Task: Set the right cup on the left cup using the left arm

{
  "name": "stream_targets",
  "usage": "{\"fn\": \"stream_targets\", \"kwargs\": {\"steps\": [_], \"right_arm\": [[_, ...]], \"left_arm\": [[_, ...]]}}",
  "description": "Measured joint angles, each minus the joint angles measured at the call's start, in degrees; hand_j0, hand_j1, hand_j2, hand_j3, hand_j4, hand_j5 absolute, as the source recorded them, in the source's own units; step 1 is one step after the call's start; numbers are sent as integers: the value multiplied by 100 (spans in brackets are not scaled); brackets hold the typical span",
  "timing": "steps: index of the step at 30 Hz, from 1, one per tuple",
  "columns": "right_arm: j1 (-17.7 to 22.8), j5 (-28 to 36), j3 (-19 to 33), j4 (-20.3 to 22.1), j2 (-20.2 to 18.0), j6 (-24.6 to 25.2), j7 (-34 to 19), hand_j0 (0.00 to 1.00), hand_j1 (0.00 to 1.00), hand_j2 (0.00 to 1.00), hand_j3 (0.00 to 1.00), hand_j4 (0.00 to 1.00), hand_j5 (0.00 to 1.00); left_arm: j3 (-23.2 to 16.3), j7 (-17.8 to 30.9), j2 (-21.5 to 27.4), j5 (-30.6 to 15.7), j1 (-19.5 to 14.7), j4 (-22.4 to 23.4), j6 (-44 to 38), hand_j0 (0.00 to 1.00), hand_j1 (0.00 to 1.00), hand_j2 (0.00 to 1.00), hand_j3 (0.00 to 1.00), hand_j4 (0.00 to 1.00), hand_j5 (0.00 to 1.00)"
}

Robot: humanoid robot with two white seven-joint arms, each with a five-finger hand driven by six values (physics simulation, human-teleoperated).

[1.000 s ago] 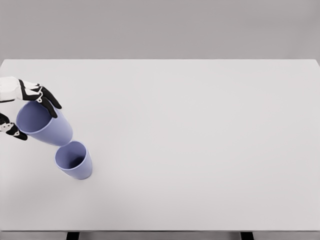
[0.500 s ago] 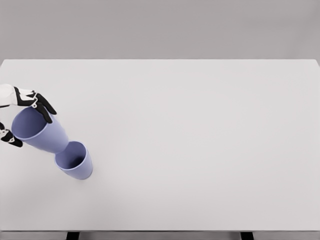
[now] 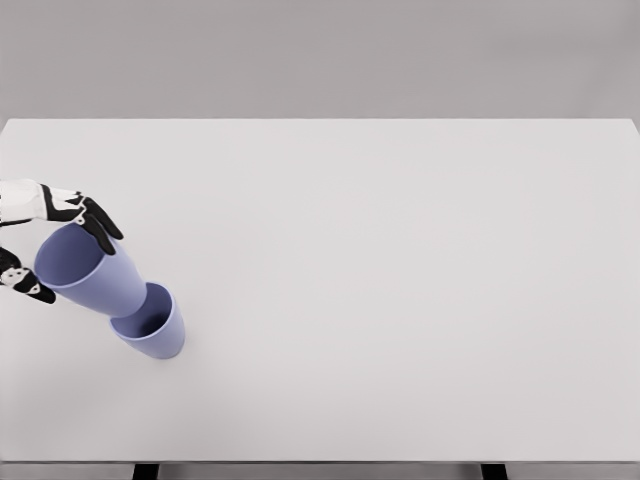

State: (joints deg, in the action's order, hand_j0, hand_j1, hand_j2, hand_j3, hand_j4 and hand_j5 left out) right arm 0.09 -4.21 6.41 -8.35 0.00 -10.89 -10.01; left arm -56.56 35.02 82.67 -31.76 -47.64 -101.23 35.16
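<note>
Two lavender-blue cups sit at the left of the white table (image 3: pixel 400 260). The lower cup (image 3: pixel 160 335) stands upright on the table. The upper cup (image 3: pixel 95 272) is tilted, its mouth toward the upper left, its base resting at the lower cup's rim. My left hand (image 3: pixel 55 245) reaches in from the left edge and is shut on the upper cup near its rim: black fingertips (image 3: pixel 100 225) lie over the far side, the thumb (image 3: pixel 28 285) against the near side. The right arm does not show.
The table's front edge runs along the bottom, with two dark legs (image 3: pixel 145 470) below it. A plain grey wall stands behind.
The held cup has moved down and right, its base now at the lower cup's rim. The hand has shifted slightly right since half a second ago.
</note>
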Motion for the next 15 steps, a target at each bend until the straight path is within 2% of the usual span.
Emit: {"fn": "stream_targets", "kwargs": {"steps": [15], "right_arm": [[0,0,0,-1,0,0,0,100,100,100,100,100,100]], "left_arm": [[-13,0,-263,65,70,61,0,64,64,64,64,64,64]]}}
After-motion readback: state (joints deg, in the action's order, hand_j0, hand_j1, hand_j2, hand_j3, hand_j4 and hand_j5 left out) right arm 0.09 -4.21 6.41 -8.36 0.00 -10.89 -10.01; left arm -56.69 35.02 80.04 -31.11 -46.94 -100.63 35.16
